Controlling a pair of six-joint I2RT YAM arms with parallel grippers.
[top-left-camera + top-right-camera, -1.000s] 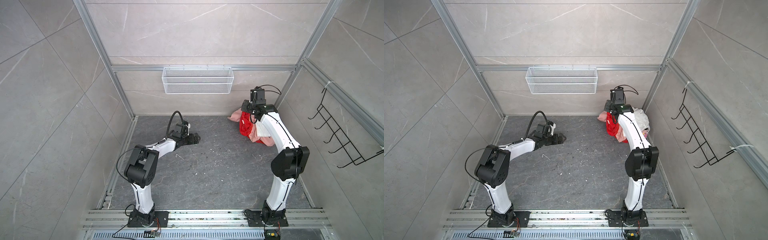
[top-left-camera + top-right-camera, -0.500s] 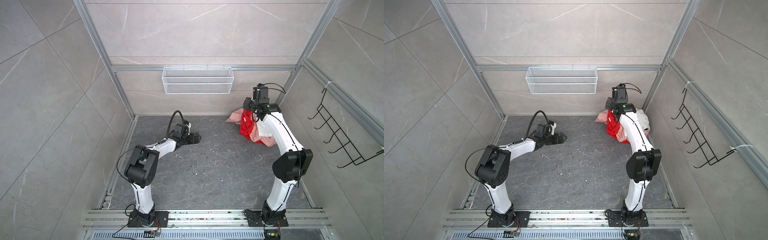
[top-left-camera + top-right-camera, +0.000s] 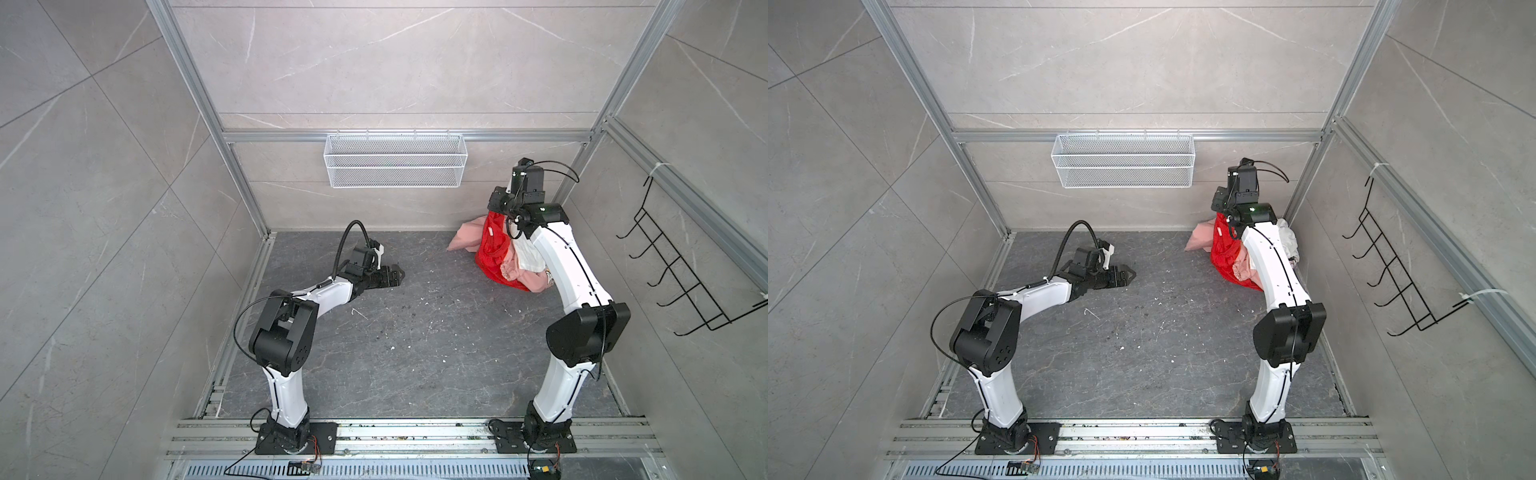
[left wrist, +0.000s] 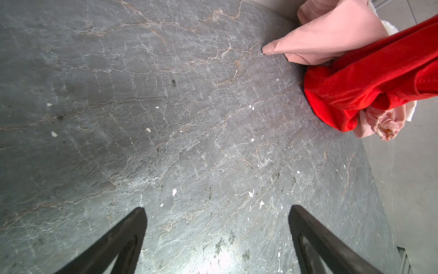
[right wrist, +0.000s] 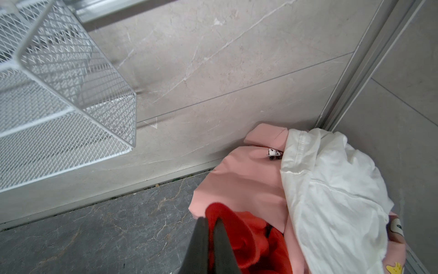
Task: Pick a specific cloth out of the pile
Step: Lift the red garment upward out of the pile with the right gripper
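three garments [image 3: 492, 257], two arms [image 3: 332, 293], one basket [image 3: 395, 170], one rack [image 3: 685, 266].

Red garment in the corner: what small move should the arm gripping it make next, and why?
Probably lift the right tool straight up a little: it is shut on the top of the red garment, whose lower folds lie on the table touching the pink garment, so it is not yet free.

Dark grey veined floor [image 3: 415, 332] with white flecks [image 4: 174, 191], the pile [image 3: 494, 253] in its far right corner
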